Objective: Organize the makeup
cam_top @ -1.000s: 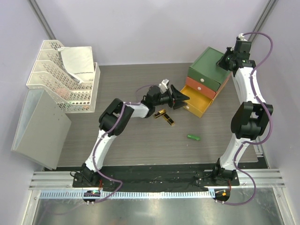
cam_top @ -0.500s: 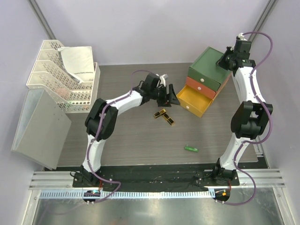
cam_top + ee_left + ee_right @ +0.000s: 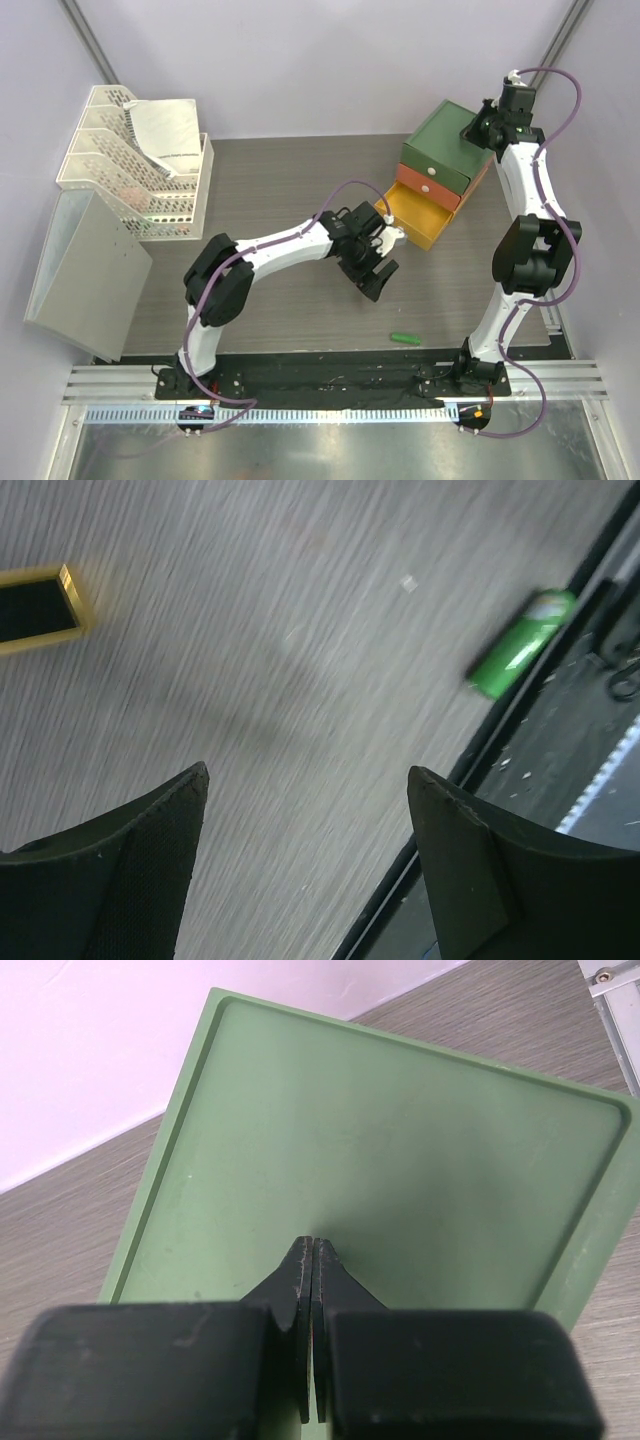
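Note:
My left gripper (image 3: pixel 372 278) is open and empty, low over the table in front of the open yellow drawer (image 3: pixel 412 218). In the left wrist view its fingertips (image 3: pixel 190 780) stand wide apart over bare wood. A green tube (image 3: pixel 405 338) lies near the table's front edge and also shows in the left wrist view (image 3: pixel 520 645). The end of one black-gold stick (image 3: pixel 35 610) shows at the left edge of that view; in the top view the arm hides the sticks. My right gripper (image 3: pixel 313 1243) is shut and empty on the green box top (image 3: pixel 400 1150). No other makeup is in view.
The stacked green, orange and yellow drawer box (image 3: pixel 445 140) stands at the back right, its yellow drawer pulled out. A white mesh rack (image 3: pixel 130 160) and a grey box (image 3: pixel 85 260) stand at the left. A black rail (image 3: pixel 560 750) runs along the table's front edge.
My left gripper has swung from beside the yellow drawer toward the front, and it now covers the sticks in the top view. The green tube has moved toward the front edge. The right arm has not moved.

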`<action>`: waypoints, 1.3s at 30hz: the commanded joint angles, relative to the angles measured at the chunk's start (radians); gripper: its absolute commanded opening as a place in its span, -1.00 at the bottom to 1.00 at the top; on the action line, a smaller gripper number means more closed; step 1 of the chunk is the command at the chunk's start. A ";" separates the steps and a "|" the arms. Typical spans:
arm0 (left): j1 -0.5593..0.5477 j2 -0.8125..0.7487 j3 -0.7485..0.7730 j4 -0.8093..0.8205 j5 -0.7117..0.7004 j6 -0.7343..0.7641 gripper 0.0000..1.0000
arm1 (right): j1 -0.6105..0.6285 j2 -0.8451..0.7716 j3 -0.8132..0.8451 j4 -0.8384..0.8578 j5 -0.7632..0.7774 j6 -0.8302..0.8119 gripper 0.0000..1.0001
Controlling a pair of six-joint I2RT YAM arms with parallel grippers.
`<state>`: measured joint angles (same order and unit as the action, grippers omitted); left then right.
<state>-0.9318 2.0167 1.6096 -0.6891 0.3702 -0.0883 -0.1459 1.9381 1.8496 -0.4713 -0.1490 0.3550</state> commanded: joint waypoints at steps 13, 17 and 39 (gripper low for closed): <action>0.131 -0.047 0.048 -0.010 -0.228 -0.074 0.65 | 0.003 0.099 0.000 -0.274 0.029 -0.027 -0.98; 0.212 -0.003 0.113 -0.015 -0.243 -0.107 0.67 | 0.008 0.093 -0.027 -0.274 0.025 -0.025 -0.98; 0.231 0.234 0.237 -0.085 -0.243 0.018 0.46 | 0.008 0.078 -0.078 -0.276 0.025 -0.033 -0.98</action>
<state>-0.7063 2.2311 1.8423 -0.7681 0.1192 -0.0921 -0.1459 1.9404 1.8553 -0.4744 -0.1516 0.3542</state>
